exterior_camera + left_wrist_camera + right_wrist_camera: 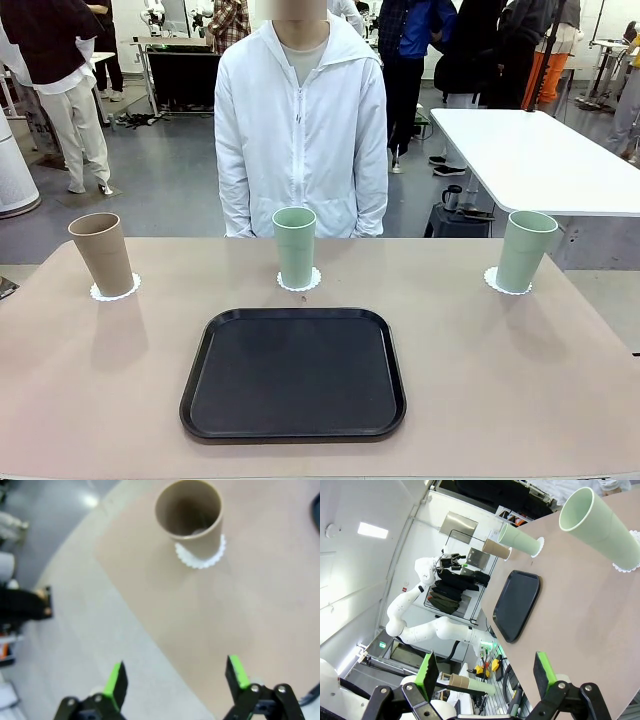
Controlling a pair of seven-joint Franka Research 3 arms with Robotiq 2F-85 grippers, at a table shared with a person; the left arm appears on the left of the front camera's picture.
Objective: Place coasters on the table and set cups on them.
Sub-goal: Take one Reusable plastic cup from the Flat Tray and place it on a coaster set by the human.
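Three cups stand upright on the beige table (500, 380), each on a white scalloped coaster. The tan cup (101, 253) on its coaster (115, 289) is at far left, a mint cup (294, 245) on a coaster (299, 281) is at far centre, and another mint cup (525, 250) on a coaster (495, 283) is at far right. My left gripper (177, 677) hangs open and empty above the table's corner, well short of the tan cup (190, 512) and its coaster (200, 560). My right gripper (487, 672) is open and empty, off the table's edge, apart from the nearest mint cup (600, 525).
A black rounded-square tray (293, 373) lies bare at the near centre. A person in a white jacket (300, 130) stands at the far edge behind the middle cup. A white-topped table (530, 150) stands at back right, with a small dark mug (452, 196) beside it.
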